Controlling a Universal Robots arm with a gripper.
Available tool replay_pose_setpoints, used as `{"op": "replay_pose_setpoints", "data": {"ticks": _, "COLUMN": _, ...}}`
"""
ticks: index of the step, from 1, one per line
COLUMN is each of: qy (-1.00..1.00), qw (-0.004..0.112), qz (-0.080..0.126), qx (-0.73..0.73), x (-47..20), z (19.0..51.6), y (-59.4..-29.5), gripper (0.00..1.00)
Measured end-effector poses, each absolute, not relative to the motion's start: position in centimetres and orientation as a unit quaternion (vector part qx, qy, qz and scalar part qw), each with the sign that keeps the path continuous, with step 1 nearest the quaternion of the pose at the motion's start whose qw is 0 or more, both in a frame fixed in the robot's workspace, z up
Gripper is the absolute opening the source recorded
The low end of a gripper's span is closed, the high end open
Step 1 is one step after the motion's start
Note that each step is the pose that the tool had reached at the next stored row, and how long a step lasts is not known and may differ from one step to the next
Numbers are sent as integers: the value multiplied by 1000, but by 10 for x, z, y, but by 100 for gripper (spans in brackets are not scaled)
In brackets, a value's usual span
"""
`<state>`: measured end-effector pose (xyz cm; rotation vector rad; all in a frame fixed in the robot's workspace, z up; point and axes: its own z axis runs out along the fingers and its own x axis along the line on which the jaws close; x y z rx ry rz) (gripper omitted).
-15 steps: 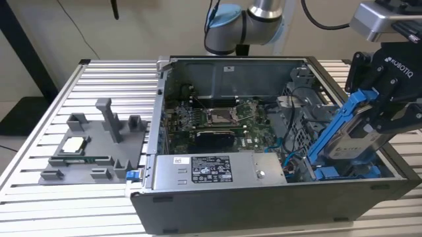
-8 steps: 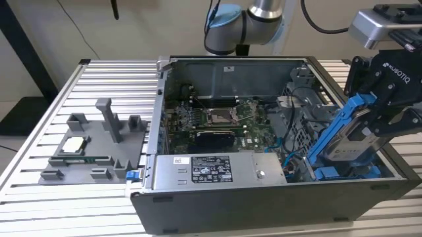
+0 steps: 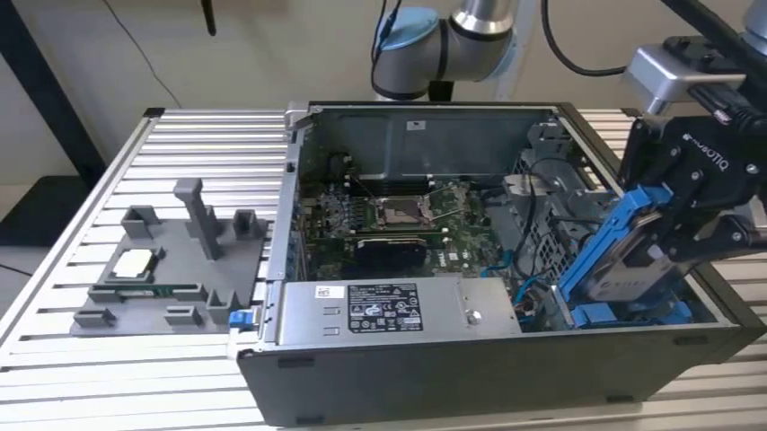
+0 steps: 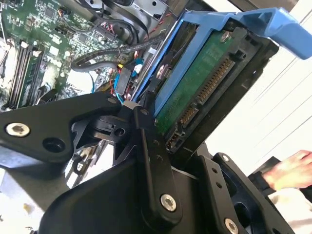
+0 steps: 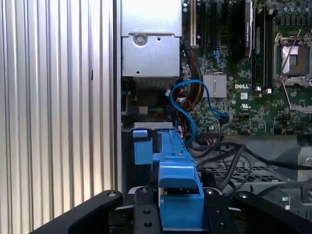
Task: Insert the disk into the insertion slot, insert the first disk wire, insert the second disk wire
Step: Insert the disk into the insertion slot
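The disk (image 3: 617, 268) stands tilted at the lower right of the exterior view, with its lower end down at the blue rails of the insertion slot (image 3: 630, 315) and its upper end leaning out past the case edge; whether it touches the rails cannot be told. The gripper (image 3: 671, 229) is clamped on the disk's upper part, one black finger on each side. The slot sits in the near right corner of the open computer case (image 3: 480, 382), just beside the power-supply box (image 3: 396, 307) and in front of the motherboard (image 3: 408, 215). The case rests on a table (image 3: 180, 135) of ribbed aluminium slats, with a grey parts fixture (image 3: 168, 269) on the exterior view's left. A pale wall and the robot arm (image 3: 462, 36) stand behind. The second wrist view shows the disk's green circuit board (image 4: 200, 83) and a person's hand (image 4: 292, 170). The first wrist view shows blue cables (image 5: 190, 107) looping beside the slot.
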<state>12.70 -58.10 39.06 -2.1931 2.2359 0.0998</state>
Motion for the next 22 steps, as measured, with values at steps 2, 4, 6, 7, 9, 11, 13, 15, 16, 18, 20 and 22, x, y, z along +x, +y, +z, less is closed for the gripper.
{"op": "replay_pose_setpoints", "data": {"ticks": 2, "qy": 714, "qw": 4, "qz": 32, "qx": -700, "x": 127, "z": 387, "y": -581, "gripper": 33}}
{"op": "replay_pose_setpoints", "data": {"ticks": 4, "qy": 714, "qw": 4, "qz": 32, "qx": -700, "x": 127, "z": 384, "y": -581, "gripper": 33}}
{"op": "replay_pose_setpoints", "data": {"ticks": 6, "qy": 714, "qw": 4, "qz": 32, "qx": -700, "x": 127, "z": 381, "y": -581, "gripper": 33}}
{"op": "replay_pose_setpoints", "data": {"ticks": 7, "qy": 714, "qw": 4, "qz": 32, "qx": -700, "x": 127, "z": 380, "y": -581, "gripper": 33}}
{"op": "replay_pose_setpoints", "data": {"ticks": 9, "qy": 714, "qw": 4, "qz": 32, "qx": -700, "x": 127, "z": 378, "y": -581, "gripper": 33}}
{"op": "replay_pose_setpoints", "data": {"ticks": 11, "qy": 714, "qw": 5, "qz": 32, "qx": -700, "x": 127, "z": 377, "y": -581, "gripper": 33}}
{"op": "replay_pose_setpoints", "data": {"ticks": 13, "qy": 714, "qw": 4, "qz": 32, "qx": -700, "x": 127, "z": 376, "y": -581, "gripper": 34}}
{"op": "replay_pose_setpoints", "data": {"ticks": 15, "qy": 714, "qw": 4, "qz": 32, "qx": -700, "x": 127, "z": 376, "y": -581, "gripper": 41}}
{"op": "replay_pose_setpoints", "data": {"ticks": 16, "qy": 714, "qw": 4, "qz": 32, "qx": -700, "x": 127, "z": 377, "y": -581, "gripper": 41}}
{"op": "replay_pose_setpoints", "data": {"ticks": 18, "qy": 714, "qw": 4, "qz": 32, "qx": -700, "x": 127, "z": 384, "y": -581, "gripper": 41}}
{"op": "replay_pose_setpoints", "data": {"ticks": 20, "qy": 714, "qw": 4, "qz": 32, "qx": -700, "x": 127, "z": 392, "y": -580, "gripper": 41}}
{"op": "replay_pose_setpoints", "data": {"ticks": 22, "qy": 714, "qw": 4, "qz": 32, "qx": -700, "x": 127, "z": 395, "y": -579, "gripper": 41}}
